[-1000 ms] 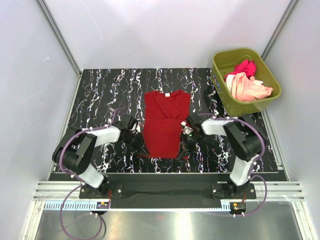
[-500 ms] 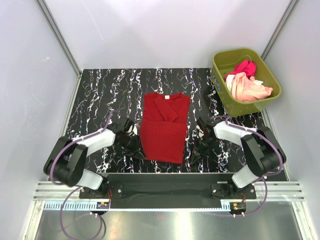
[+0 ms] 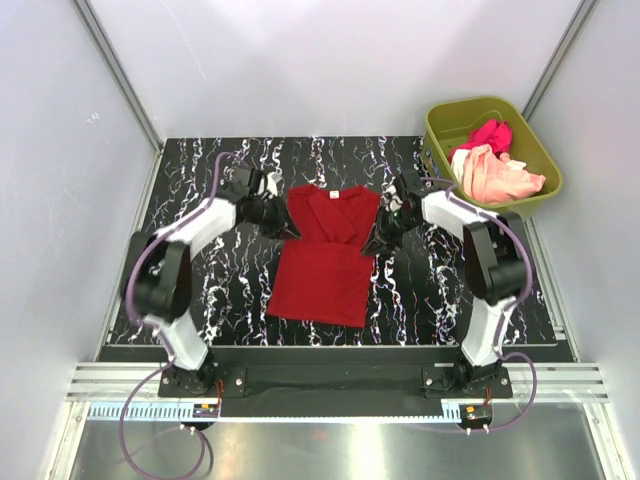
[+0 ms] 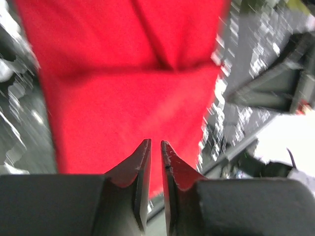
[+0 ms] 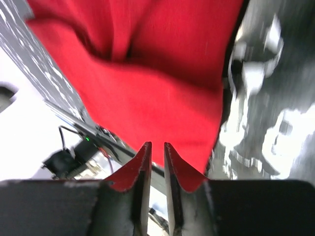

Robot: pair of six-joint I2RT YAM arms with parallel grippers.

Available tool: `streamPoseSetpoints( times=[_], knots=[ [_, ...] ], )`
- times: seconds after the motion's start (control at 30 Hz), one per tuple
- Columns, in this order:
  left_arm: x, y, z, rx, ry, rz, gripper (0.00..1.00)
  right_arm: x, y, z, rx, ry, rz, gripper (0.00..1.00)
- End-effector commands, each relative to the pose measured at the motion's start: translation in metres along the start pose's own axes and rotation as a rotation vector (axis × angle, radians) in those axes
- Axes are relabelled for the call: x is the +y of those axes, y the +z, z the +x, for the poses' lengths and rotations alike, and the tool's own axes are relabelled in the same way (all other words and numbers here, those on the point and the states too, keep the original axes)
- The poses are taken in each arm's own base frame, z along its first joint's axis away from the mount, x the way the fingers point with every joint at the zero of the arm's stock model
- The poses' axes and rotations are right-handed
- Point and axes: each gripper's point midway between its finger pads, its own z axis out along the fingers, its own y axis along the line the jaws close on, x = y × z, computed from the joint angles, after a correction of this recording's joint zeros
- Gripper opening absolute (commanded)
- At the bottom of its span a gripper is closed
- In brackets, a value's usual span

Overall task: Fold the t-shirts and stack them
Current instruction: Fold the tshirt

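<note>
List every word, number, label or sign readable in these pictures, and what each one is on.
Nothing can be read.
White neck tag in the red shirt collar: too small to read.
Strip of tick marks on the front rail: no numbers legible.
Both wrist views: blurred, no text visible.

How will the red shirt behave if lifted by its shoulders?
Probably floppy: the red shirt lies flat with soft creases, so it should drape and sag. Likely light, being thin cloth. Its folded-in sides may fall open.
</note>
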Motion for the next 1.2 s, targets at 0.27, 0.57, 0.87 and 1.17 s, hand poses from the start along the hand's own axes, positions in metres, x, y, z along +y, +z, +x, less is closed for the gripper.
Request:
streamPoseSetpoints(
  times=[0.27,0.57,0.87,1.17],
  knots=[
    [0.091,0.061,-0.026,0.055,-0.063,-0.201,0.14,-0.035,0.039,-0.071,-0.017,0.09,0.004,0.07],
    [0.075,0.009,-0.021,-0.014,0.046,-0.247,0.41,-0.057,0.003,-0.106,-0.104,-0.085,0.276,0.14],
    [0.082,-0.067,0.053,-0.051,0.057,-0.354,0.61,-0.027,-0.057,-0.041,-0.116,-0.067,0.212,0.77],
    [0.115,-0.044,0.136,0.054,-0.264,-0.356,0.56,-0.019,-0.002,0.112,0.11,0.018,0.031,0.73]
  ],
)
